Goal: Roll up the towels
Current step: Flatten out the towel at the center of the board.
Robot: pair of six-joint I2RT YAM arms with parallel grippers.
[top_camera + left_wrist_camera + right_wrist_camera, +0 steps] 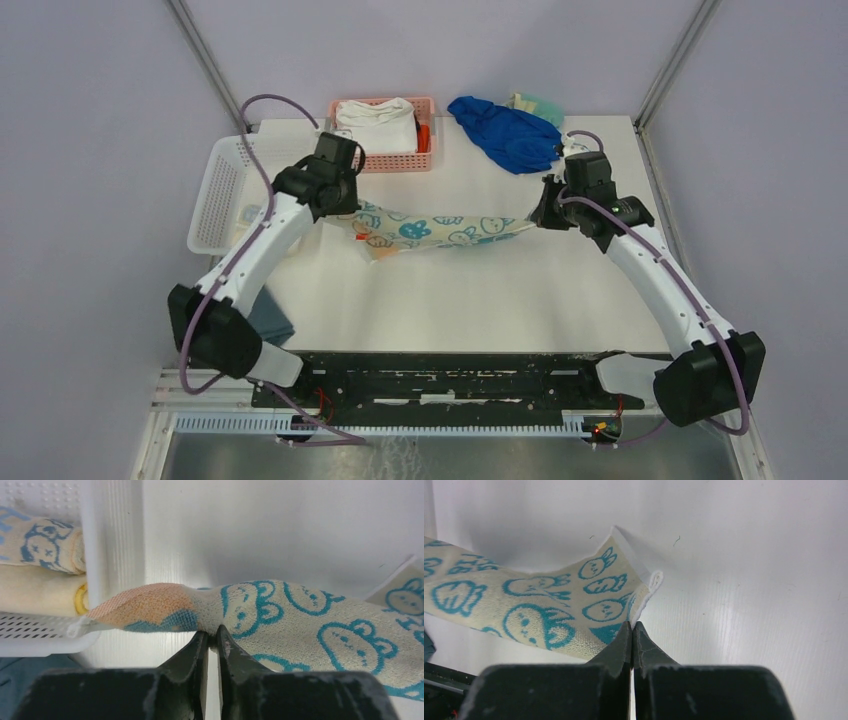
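Note:
A pale towel printed with blue cartoon rabbit faces (pixel 440 231) hangs stretched between my two grippers, sagging a little in the middle above the white table. My left gripper (pixel 352 212) is shut on its left end, where the cloth (pixel 300 620) bunches between the fingertips of the left gripper (pixel 212 632). My right gripper (pixel 540 215) is shut on the right corner, and the towel's (pixel 549 605) white hem sits pinched at the tips of the right gripper (pixel 632 626). Two rolled towels lie in the white basket: a rabbit-print one (pixel 45 542) and a plain yellowish one (pixel 40 590).
The white basket (pixel 215 190) stands at the left edge, its wall (pixel 112 540) close to my left gripper. At the back a pink basket (pixel 428 106) holds a thick white folded cloth (pixel 378 122). A blue cloth (pixel 508 135) lies back right. A dark grey cloth (pixel 270 318) lies under my left arm.

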